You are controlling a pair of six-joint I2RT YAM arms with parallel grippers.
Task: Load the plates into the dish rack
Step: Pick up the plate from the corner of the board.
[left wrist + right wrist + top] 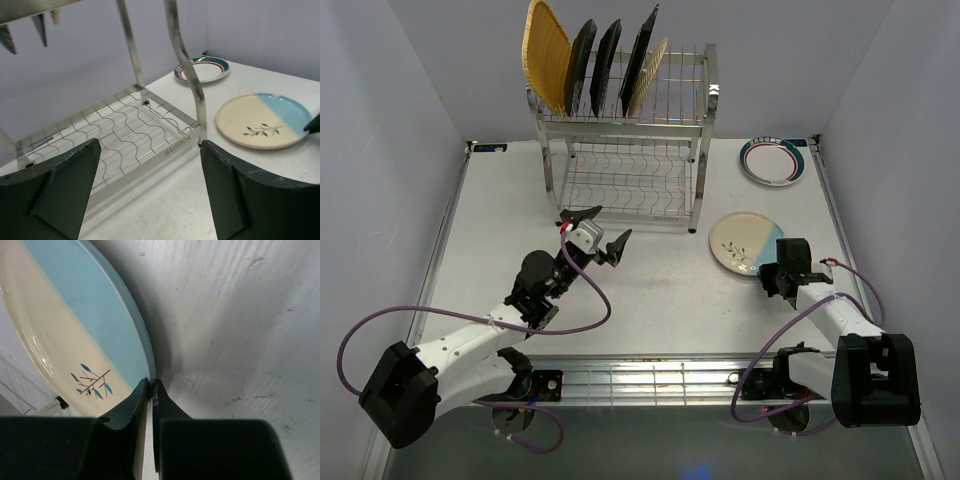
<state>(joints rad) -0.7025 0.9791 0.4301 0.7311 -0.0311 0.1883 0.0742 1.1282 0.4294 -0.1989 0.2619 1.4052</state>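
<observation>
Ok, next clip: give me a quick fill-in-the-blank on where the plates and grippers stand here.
1. The dish rack holds ___ plates, all on its upper tier.
2. ___ round plates lie flat on the table.
3. The left gripper faces the rack's lower tier, jaws ___.
4. The right gripper has its tips at the rim of the cream-blue plate, on the robot's ___ side.
Missing words: five, two, open, right.

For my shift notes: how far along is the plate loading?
Done: five plates stand in the dish rack, upper tier. In hand: the right gripper closed at the rim of the cream-blue plate, grip unclear. Remaining: that plate and the teal-rimmed plate, on the table. The left gripper is open.
</observation>
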